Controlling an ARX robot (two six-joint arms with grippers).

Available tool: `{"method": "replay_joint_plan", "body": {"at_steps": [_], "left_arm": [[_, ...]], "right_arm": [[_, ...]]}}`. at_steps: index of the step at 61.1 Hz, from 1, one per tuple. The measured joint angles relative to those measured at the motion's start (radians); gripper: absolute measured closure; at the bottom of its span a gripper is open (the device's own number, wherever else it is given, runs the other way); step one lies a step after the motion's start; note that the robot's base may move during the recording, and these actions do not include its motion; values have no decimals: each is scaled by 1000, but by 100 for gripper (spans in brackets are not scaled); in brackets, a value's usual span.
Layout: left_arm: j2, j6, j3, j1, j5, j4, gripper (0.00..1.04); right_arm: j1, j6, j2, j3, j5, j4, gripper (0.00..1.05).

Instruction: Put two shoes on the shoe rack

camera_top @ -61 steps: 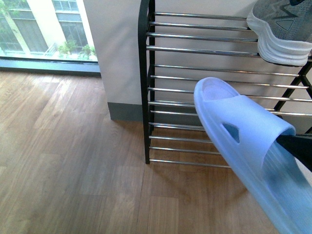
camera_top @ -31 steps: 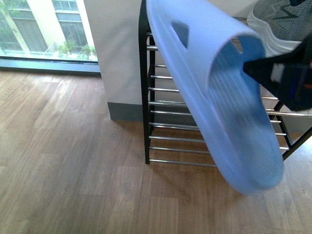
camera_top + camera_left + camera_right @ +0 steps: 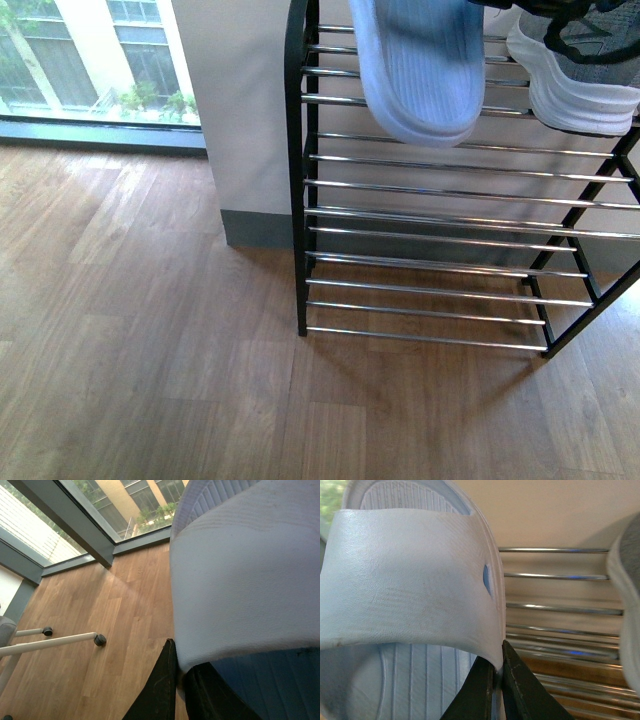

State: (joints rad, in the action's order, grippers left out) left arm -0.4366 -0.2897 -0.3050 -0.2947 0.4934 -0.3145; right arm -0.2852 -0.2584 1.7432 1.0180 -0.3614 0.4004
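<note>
The right gripper (image 3: 496, 680) pinches the strap edge of a pale blue slide (image 3: 410, 580); the left gripper (image 3: 180, 680) likewise clamps a second slide (image 3: 245, 580); one slide (image 3: 420, 65) sits over the shoe rack (image 3: 440, 180) top shelf, just beside the grey sneaker (image 3: 575, 70).

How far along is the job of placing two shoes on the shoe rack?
Done: neither slide yet; a grey sneaker was already on the shoe rack's top tier. In hand: the right pincer is shut on a pale blue slide at that tier, beside the sneaker, not yet released; the left pincer grips a second slide over the wooden floor. Left: set down and release both slides.
</note>
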Motion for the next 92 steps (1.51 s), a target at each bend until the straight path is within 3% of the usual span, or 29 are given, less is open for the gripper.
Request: {"method": "replay_joint_plan", "body": {"at_steps": [12,37,56,67,81,84,92], "left_arm": [[0,0,0,0,0,0,103],[0,0,0,0,0,0,103],[0,0,0,0,0,0,103],[0,0,0,0,0,0,103],[0,0,0,0,0,0,103],[0,0,0,0,0,0,103],[0,0,0,0,0,0,103]], "right_arm": [[46,19,175,210,-115,-117,103],[149,164,300,398,-134,-220,103],[164,249,390,460,-96,-282,103],[180,244,430,507,-158,-287,103],[186,237,443,529,-165,-291,103],[186,237,443,530,-164,-286,100],[189,233,439,526,-145,-257,78]]}}
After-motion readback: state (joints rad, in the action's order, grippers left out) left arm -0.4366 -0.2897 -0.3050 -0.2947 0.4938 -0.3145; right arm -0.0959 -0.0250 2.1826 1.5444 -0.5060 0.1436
